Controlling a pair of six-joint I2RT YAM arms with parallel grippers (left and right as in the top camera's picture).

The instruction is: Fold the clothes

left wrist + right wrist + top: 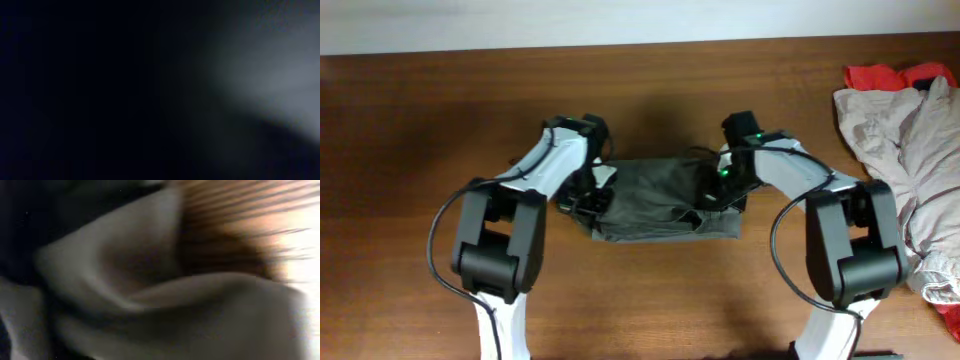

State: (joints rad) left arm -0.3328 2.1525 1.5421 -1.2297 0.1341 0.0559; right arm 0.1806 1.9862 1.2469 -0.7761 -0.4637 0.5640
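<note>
On the table (410,140), the left gripper (588,198) sits at the left edge of the shorts (655,195), clenched. Whether it pinches cloth cannot be told, as its wrist view is a dark blur with a pale grey patch at right. The shorts lie mid-table as a bunched, roughly rectangular bundle between both grippers. The right gripper (712,192) is down at their right edge, also clenched, its camera filled by grey folds against wood. Far right, well apart, lies a beige garment (900,140) with a red cloth (880,75) behind it
</note>
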